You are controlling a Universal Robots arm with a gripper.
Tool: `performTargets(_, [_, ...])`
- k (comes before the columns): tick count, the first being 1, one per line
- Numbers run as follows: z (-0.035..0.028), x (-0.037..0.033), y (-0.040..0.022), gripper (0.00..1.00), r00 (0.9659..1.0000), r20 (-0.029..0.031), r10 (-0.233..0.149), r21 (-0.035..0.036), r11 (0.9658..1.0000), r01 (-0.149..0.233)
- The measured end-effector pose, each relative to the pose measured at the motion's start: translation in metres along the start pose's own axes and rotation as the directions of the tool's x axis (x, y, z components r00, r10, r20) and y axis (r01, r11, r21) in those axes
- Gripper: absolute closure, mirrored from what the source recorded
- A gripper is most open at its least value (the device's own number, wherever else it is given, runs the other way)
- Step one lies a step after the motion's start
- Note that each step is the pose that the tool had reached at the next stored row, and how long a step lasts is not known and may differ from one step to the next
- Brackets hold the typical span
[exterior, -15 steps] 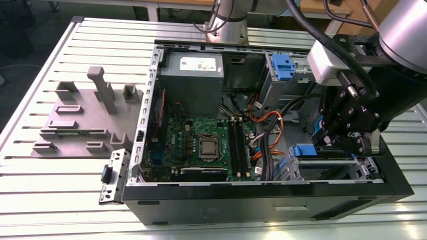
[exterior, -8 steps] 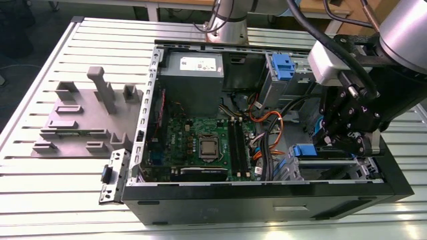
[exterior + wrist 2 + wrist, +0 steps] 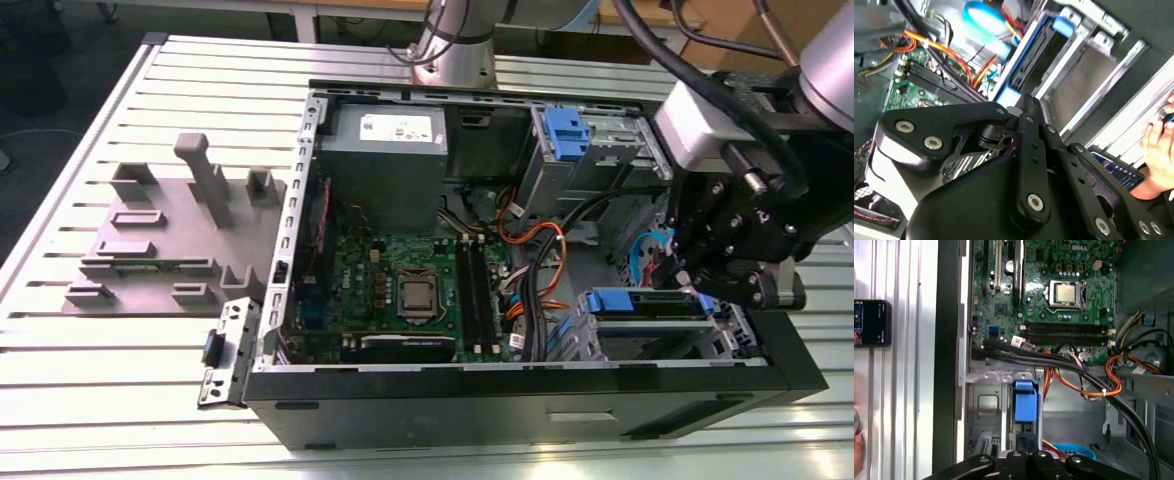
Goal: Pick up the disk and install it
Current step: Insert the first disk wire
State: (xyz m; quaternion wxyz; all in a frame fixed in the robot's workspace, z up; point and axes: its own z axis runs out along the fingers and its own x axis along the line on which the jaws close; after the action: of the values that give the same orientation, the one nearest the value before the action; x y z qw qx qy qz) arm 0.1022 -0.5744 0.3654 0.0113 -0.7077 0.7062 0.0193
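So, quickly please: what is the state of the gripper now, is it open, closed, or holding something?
Gripper: it is closed; it sits low over the drive cage at the exterior view's right of the computer case.

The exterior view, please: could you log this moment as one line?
end effector: over drive cage | silver disk with blue rail frame: in cage | fingers: closed

Claw [image 3: 731, 283] above disk [image 3: 650, 303] in cage [image 3: 727, 340]

The disk [image 3: 650, 305] stands on edge in the silver cage [image 3: 727, 340] at the case's front corner, on the exterior view's right. Its blue plastic rail [image 3: 1025, 401] faces up along one edge.
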Motion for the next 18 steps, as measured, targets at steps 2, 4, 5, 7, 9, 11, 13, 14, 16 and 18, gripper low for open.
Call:
performTargets(2, [0.0001, -0.0024, -0.0032, 0.89, 1.0000, 0.0000, 0.000, 0.0000, 1.0000, 0.000])
performTargets(4, [0.0002, -0.0053, -0.0060, 0.89, 1.0000, 0.0001, 0.000, 0.0001, 1.0000, 0.000])
performTargets(5, [0.0003, -0.0067, -0.0075, 0.89, 1.0000, 0.0000, 0.000, 0.0000, 1.0000, 0.000])
performTargets(7, [0.0004, -0.0094, -0.0105, 0.89, 1.0000, -0.0002, 0.000, 0.0001, 1.0000, 0.000])
performTargets(9, [0.0004, -0.0115, -0.0143, 0.89, 1.0000, -0.0007, 0.000, 0.0000, 1.0000, 0.000])
performTargets(11, [0.0004, -0.0130, -0.0186, 0.89, 1.0000, -0.0010, 0.000, 0.0000, 1.0000, 0.000])
performTargets(13, [0.0005, -0.0144, -0.0228, 0.89, 1.0000, -0.0014, 0.000, 0.0000, 1.0000, 0.000])
performTargets(14, [0.0005, -0.0151, -0.0250, 0.89, 1.0000, -0.0015, 0.000, 0.0001, 1.0000, 0.000])
performTargets(16, [0.0003, -0.0165, -0.0286, 0.89, 1.0000, -0.0020, 0.000, 0.0001, 1.0000, 0.000])
performTargets(18, [0.0004, -0.0181, -0.0321, 0.89, 1.0000, -0.0027, 0.000, 0.0000, 1.0000, 0.000])
